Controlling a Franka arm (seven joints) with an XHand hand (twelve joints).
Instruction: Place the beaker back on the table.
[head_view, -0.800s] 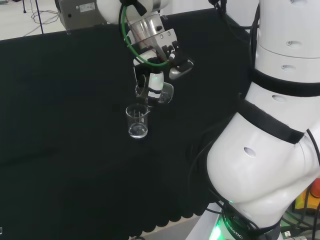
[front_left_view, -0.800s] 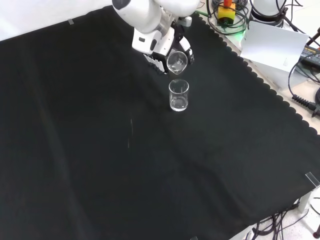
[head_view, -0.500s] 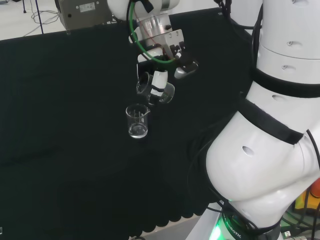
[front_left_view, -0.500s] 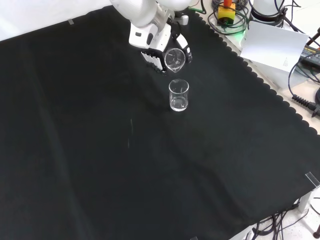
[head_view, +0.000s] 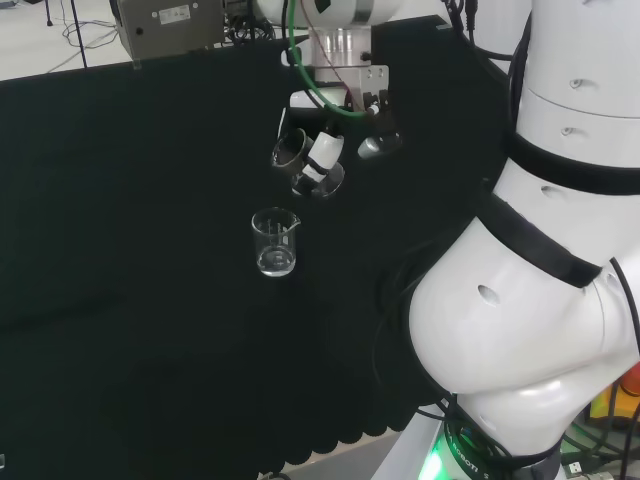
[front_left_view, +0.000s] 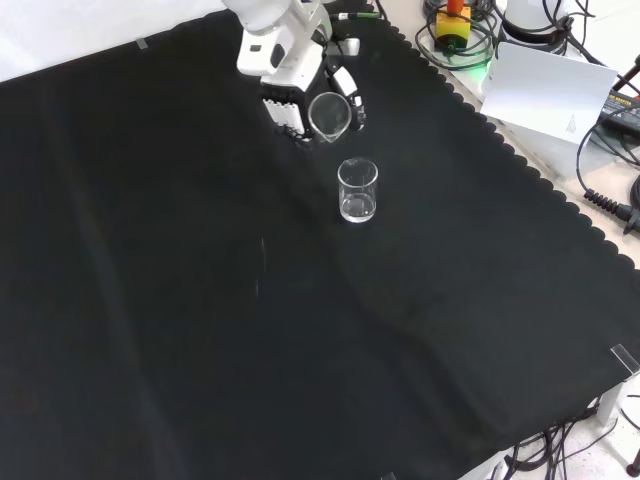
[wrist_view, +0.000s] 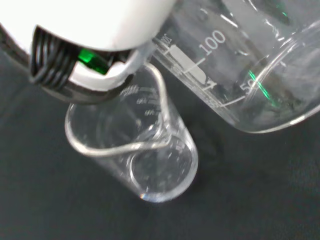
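Counter (front_left_view: 150, 300) draped in black cloth, scalloped hem along its edge in front view, upper right to lower right. White arm links (head_view: 540, 250) bulk at right of head view. Hand (front_left_view: 285, 85) enters from top of front view, raised above the cloth; fingers curled round a clear beaker (front_left_view: 328, 115), so it grips that beaker. Held beaker is off the cloth and tipped, mouth facing the front camera; in head view the same beaker (head_view: 310, 170) hangs below the hand (head_view: 345, 110), tilted, with a white finger across its wall. Wrist view: held beaker (wrist_view: 250, 65) close and large, printed scale marks on its wall, base rim curving past; what it contains cannot be told. Second clear beaker (front_left_view: 357, 190) stands upright on the counter, apart from the hand, just below the held one in front view; in head view this standing beaker (head_view: 275, 242) sits below and a little left of the held one, spout visible on its rim. Wrist view looks down into the standing beaker (wrist_view: 135, 155), spout toward the camera, open mouth partly under a blurred white part of the hand (wrist_view: 90, 30); its contents not clear enough to state
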